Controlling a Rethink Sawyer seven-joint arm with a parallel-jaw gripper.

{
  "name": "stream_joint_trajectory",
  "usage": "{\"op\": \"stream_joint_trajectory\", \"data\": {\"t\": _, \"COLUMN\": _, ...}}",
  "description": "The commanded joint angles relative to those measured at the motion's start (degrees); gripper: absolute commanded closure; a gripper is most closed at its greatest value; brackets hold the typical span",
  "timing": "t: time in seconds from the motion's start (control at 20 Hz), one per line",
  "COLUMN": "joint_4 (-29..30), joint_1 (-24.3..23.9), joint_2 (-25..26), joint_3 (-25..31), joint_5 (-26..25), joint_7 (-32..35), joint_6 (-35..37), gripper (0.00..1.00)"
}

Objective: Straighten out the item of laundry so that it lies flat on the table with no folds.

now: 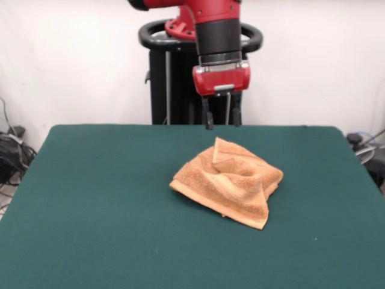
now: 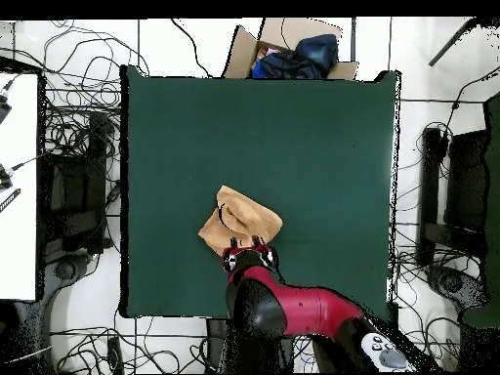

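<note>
towel (image 1: 228, 180) crumpled below hand, folds all remain | hand (image 1: 221, 123) raised, fingers apart, empty | bench (image 1: 90, 198) | flattening not begun

The towel (image 1: 228, 181) is orange-tan with paler woven bands, on a dark green table (image 1: 90, 198). The arm (image 1: 210, 24) is red and black.

The small orange-tan terry towel (image 1: 228, 182) lies on the wide dark green felt tabletop (image 1: 90, 211), a little right of the frame's centre in the front view. The red and black arm's gripper (image 1: 222, 120) hangs above the towel's upper edge. Overhead, a cardboard box (image 2: 289, 51) sits beyond the tabletop's top edge.
</note>
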Motion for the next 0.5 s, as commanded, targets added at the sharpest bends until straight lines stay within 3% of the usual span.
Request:
{"op": "stream_joint_trajectory", "data": {"t": 0.05, "joint_4": -6.01, "joint_1": 3.67, "joint_2": 4.59, "joint_3": -7.56, "joint_5": 2.91, "joint_7": 7.54, "joint_6": 8.48, "gripper": 0.00}}
{"op": "stream_joint_trajectory", "data": {"t": 0.5, "joint_4": -10.07, "joint_1": 6.66, "joint_2": 9.85, "joint_3": -10.85, "joint_5": 2.03, "joint_7": 6.88, "joint_6": 10.39, "gripper": 0.00}}
